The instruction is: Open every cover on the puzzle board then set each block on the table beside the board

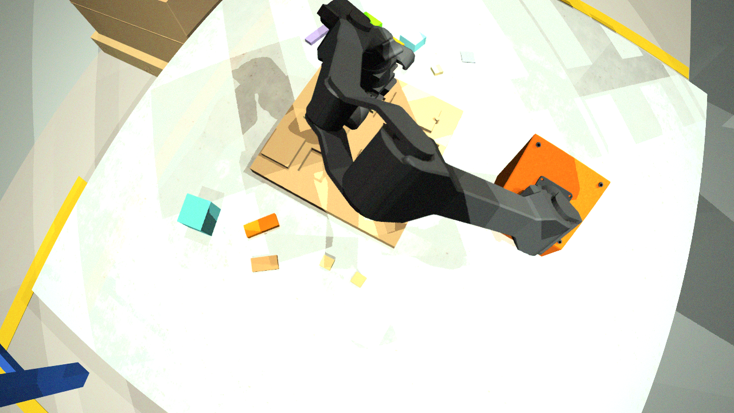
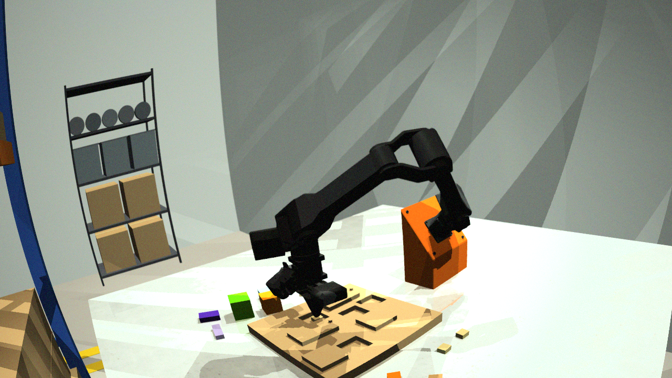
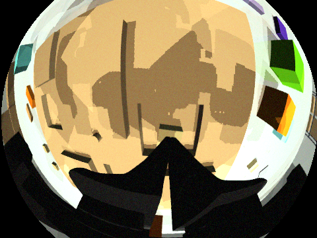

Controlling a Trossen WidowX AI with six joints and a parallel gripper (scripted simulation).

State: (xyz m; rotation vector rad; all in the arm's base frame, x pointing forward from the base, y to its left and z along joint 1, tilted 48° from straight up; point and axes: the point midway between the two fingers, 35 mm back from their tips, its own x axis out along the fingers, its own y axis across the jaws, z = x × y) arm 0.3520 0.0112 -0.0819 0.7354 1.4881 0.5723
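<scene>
Down at centre-bottom, the black two-fingered hand (image 2: pixel 317 314) (image 3: pixel 169 141), pinched narrow and empty, hovers by the small pale-yellow block (image 2: pixel 317 318) (image 3: pixel 170 133), perhaps left low by its well.

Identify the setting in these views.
Probably a warehouse or workshop corner: a metal shelf rack with cardboard boxes, yellow floor stripes, and a white table carrying a robot arm.

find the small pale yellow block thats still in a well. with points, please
The one right by the closed gripper (image 2: pixel 316 314) (image 3: pixel 170 139): this block (image 2: pixel 317 318) (image 3: pixel 170 133) sits in its well; the other three lie on the table.
</scene>
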